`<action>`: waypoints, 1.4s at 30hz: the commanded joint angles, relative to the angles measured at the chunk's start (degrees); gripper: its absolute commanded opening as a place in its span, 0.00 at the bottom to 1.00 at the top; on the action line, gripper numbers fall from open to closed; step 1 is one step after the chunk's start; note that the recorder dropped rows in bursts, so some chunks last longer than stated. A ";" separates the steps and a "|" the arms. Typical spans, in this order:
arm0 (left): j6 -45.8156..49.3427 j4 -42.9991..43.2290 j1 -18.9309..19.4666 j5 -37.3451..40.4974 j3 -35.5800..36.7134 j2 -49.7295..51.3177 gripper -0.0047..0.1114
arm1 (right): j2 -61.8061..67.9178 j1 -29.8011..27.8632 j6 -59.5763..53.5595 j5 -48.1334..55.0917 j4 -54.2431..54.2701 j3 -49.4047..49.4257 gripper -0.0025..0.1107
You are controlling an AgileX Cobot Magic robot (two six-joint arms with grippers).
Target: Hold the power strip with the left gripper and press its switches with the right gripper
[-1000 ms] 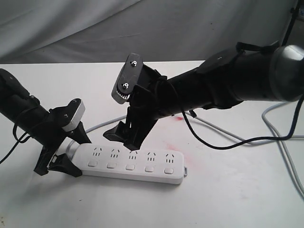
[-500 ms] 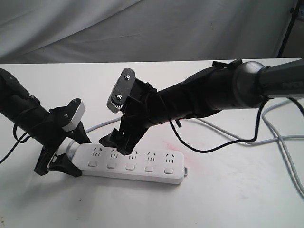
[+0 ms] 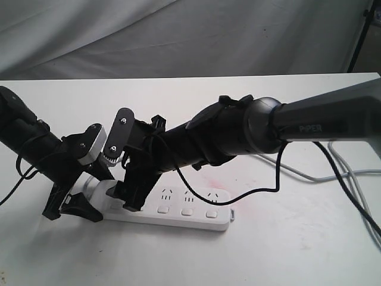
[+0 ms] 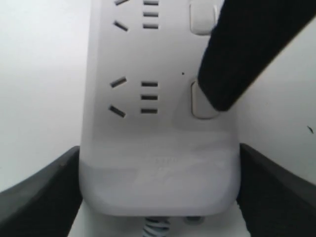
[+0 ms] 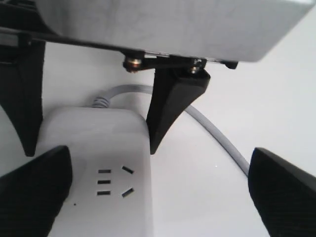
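Plainly the power strip lies flat on the white table, low in the exterior view toward six o'clock. Its length runs from nine o'clock to three o'clock, with the cord end at nine. The left gripper, on an arm entering from nine o'clock, is clamped on that cord end. In the left wrist view its black fingers press against the strip's two long sides, and the grey cord leaves the end between them. The right gripper reaches across from three o'clock on a long black arm and hangs over the same end, its fingers spread wide and gripping nothing. One of its fingertips hovers above the switch nearest the cord; whether that button is pushed in, I cannot tell. Three more switches show in a row along the strip's six o'clock edge, uncovered, out toward three o'clock from the gripper.
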 commanded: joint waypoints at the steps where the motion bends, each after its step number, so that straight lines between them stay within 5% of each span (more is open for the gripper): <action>1: 0.12 -0.32 -0.32 -0.16 0.26 -0.09 0.04 | -0.05 0.08 0.15 -0.13 -0.29 -0.37 0.80; 42: 0.12 -0.32 -0.32 -0.16 0.26 -0.09 0.04 | 4.16 0.16 -0.68 -2.50 -6.81 -0.37 0.80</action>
